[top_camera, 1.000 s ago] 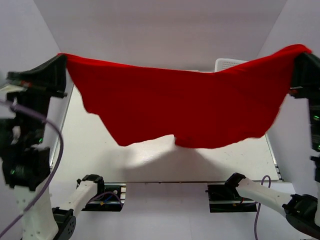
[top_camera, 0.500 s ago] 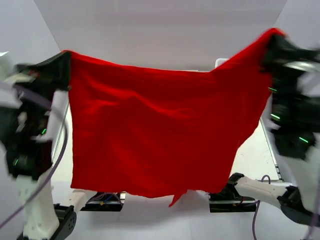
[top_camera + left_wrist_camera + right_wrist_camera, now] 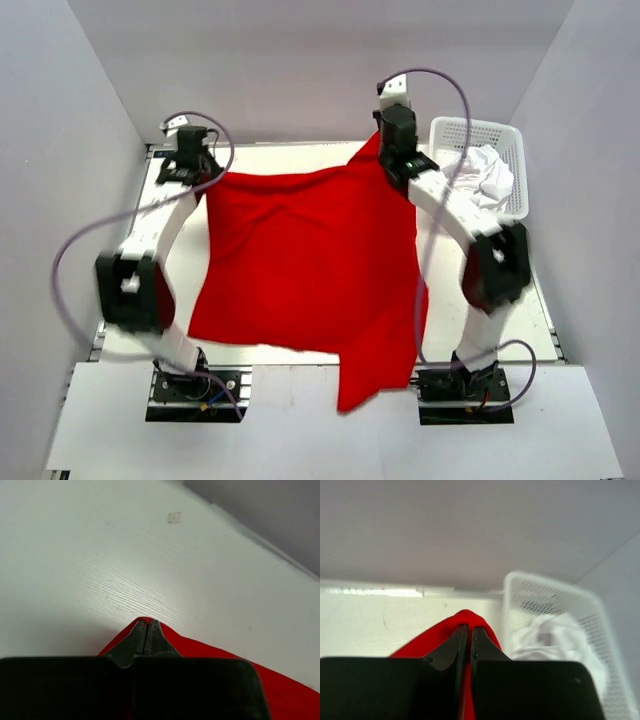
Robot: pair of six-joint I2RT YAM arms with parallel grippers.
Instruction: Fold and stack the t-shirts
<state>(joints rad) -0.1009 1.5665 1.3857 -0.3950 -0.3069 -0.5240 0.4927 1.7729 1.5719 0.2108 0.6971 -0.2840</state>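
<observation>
Two soft cloth t-shirts: red t-shirt [image 3: 300, 260], rumpled, corners clamped by left gripper [image 3: 146, 628] and right gripper [image 3: 466, 630]; white t-shirt [image 3: 488, 178] (seemingly crumpled) in one plastic lattice basket [image 3: 462, 129].

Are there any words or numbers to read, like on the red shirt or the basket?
None can be read.
The red t-shirt is plain, no print showing.
The white basket and the white t-shirt in it carry no writing.
A small pale patch on the table looks blank, but it is too blurred to be sure.
</observation>
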